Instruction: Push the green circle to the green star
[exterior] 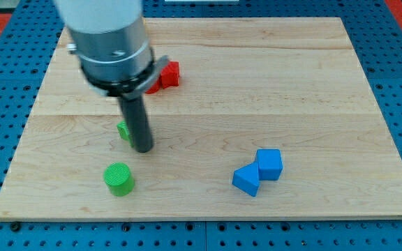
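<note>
green round cylinder block (119,178): apart from green star, below it
green star block (123,130): mostly hidden behind rod
my tip (142,148): touching star's right, bare rod, grasps nothing
progress: push not done

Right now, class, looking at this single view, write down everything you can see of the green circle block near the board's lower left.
The green circle block is a short, bright green cylinder, matte, plastic-looking, with faint ridges across its flat round top. It stands upright on the pale wooden board, near the view's bottom left, touching nothing. My tip is just above and to its right, apart from it. A partly hidden green block, probably the star, shows beside the rod.
</note>
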### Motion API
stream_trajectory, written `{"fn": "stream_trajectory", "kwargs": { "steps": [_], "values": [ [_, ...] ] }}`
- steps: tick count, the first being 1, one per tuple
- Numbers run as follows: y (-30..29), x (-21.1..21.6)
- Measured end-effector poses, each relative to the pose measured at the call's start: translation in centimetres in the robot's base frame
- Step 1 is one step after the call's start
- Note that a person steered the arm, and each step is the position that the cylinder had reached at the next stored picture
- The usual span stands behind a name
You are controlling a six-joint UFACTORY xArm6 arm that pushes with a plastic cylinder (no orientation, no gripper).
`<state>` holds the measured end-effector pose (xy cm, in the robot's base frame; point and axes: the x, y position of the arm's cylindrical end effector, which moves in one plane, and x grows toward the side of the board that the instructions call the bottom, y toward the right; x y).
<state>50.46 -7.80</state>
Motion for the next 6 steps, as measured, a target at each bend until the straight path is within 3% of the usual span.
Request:
{"fn": "stream_trajectory", "kwargs": {
  "steps": [1, 3, 5, 6],
  "values": [
    [1.4, -3.5],
    [-13.0, 0.2],
    [3.4, 0.6],
    [3.4, 5.9]
  ]
}}
